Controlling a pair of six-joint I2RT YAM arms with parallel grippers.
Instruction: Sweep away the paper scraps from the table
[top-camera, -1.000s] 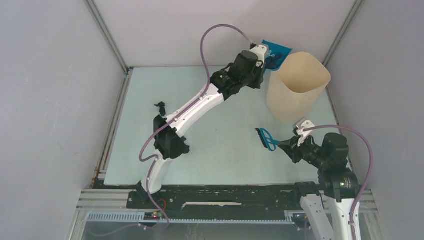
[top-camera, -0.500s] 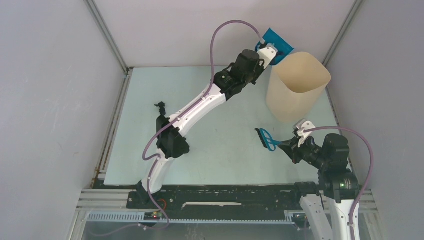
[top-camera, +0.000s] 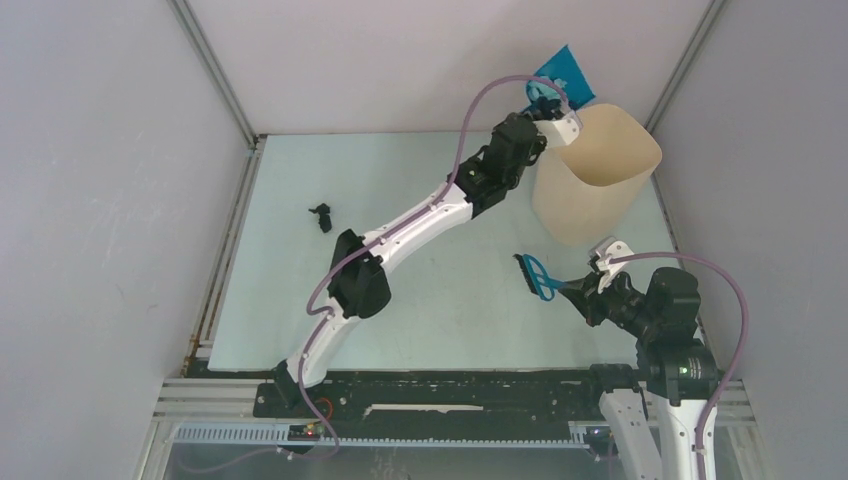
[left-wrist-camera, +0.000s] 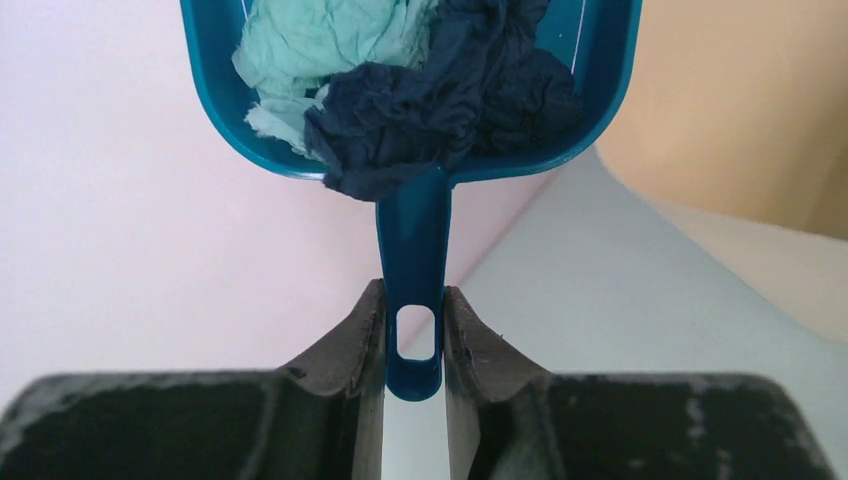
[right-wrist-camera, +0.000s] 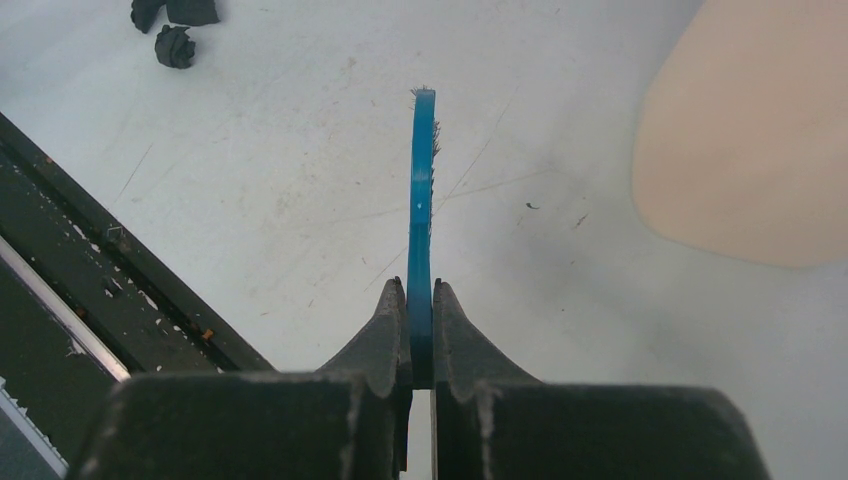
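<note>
The left gripper (left-wrist-camera: 413, 338), clamped on the one dustpan (top-camera: 560, 78), has swung it up to the far rim of the one bin (top-camera: 598, 175); dumping looks next. The right gripper (right-wrist-camera: 420, 300) pinches the one brush (right-wrist-camera: 422, 180). Paper scraps (left-wrist-camera: 400, 100) fill the pan: one pale green wad and a navy clump. Three dark bits (right-wrist-camera: 175, 47) lie on the table (top-camera: 280, 300), left.

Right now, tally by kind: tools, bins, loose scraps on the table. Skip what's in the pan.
dustpan: 1
brush: 1
bin: 1
paper scraps on the table: 3, all dark, two cut off by the edge of the right wrist view
Total: 6
</note>
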